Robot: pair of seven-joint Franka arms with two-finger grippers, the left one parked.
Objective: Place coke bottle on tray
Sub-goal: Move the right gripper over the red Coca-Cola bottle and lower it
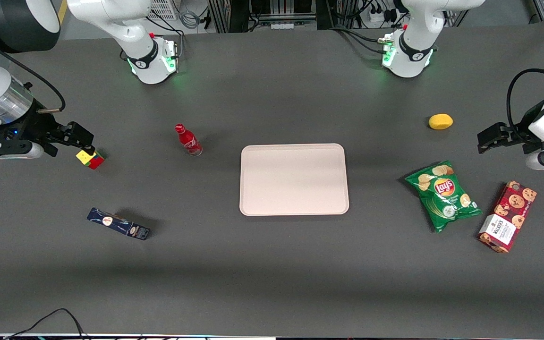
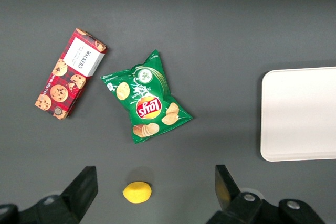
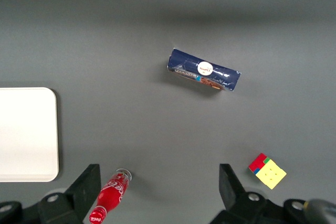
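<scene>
Currently the coke bottle (image 1: 188, 140) stands upright on the table (image 1: 272, 274), just beside the tray (image 1: 294, 179) on its working-arm side and slightly farther from the front camera than the tray's middle. The tray holds nothing. My gripper (image 1: 80, 137) hovers well apart from the tray toward the working arm's end, above a coloured cube (image 1: 90, 158), its fingers (image 3: 86, 184) spread wide and empty. I judge the step in hand to be the approach: I should centre the bottle's body between the fingers, descend low, and close gently, since so slim an object may topple.
</scene>
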